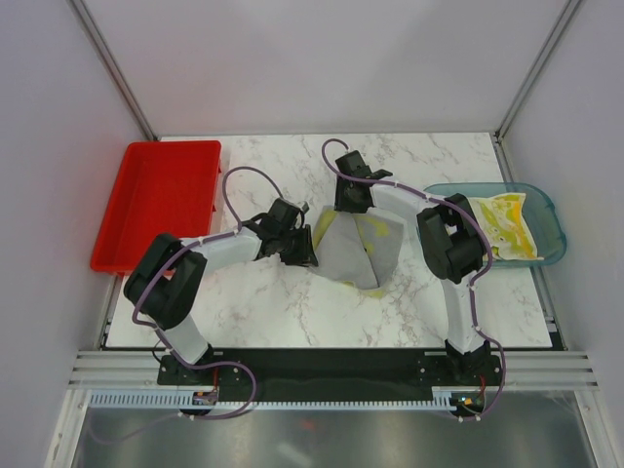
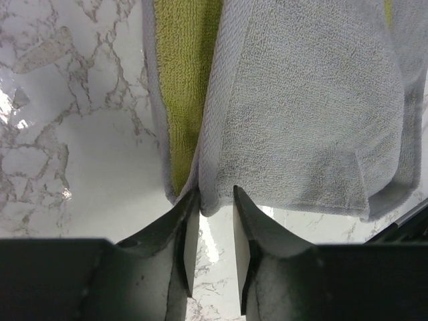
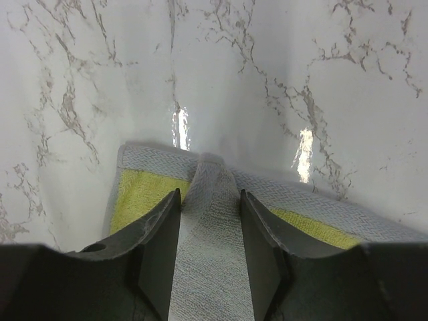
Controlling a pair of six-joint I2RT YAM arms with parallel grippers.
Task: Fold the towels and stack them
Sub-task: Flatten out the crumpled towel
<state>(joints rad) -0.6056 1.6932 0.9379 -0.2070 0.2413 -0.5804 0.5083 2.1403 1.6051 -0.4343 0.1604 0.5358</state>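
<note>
Fold step in hand; no finished stack is visible.

Grey towel (image 1: 359, 249), yellow-green on its inner face, sits between the two grippers. It is partly lifted off the marble table (image 1: 253, 302) in a tent shape.

Right gripper (image 3: 209, 194): closing on the towel, not yet clamped. A ridge of grey cloth fills the whole space between its fingers. The hem and the yellow-green face spread flat on the table just beyond the tips, to either side.

Left gripper (image 2: 212, 200): jaws stand apart, not clamped. A hemmed edge of the towel hangs right at the tips and reaches a little way in between them, nearer the left-hand finger. Bare table shows through the remainder of the gap. Beyond the tips the cloth lies in layers, grey across most of the view, with a yellow-green strip off to the left.

Other stock: yellow towel (image 1: 507, 224), crumpled in the bin (image 1: 546, 200), well off to the outer side of the right gripper. Tray (image 1: 146, 205) is well off to the outer side of the left gripper.

Handling (judgement):
- The cloth looks like terry: light, limp and not fragile. It sags from any single hold, and its layers can slide over each other.
- The hem is thin, so the jaws must close almost fully to bite.
- The best hold is on the hem near a corner, with every layer of the fold inside the jaws and seated past the tips.
- The left gripper likely needs to advance slightly before closing.
- If it catches only one layer, the fold would probably open.
</note>
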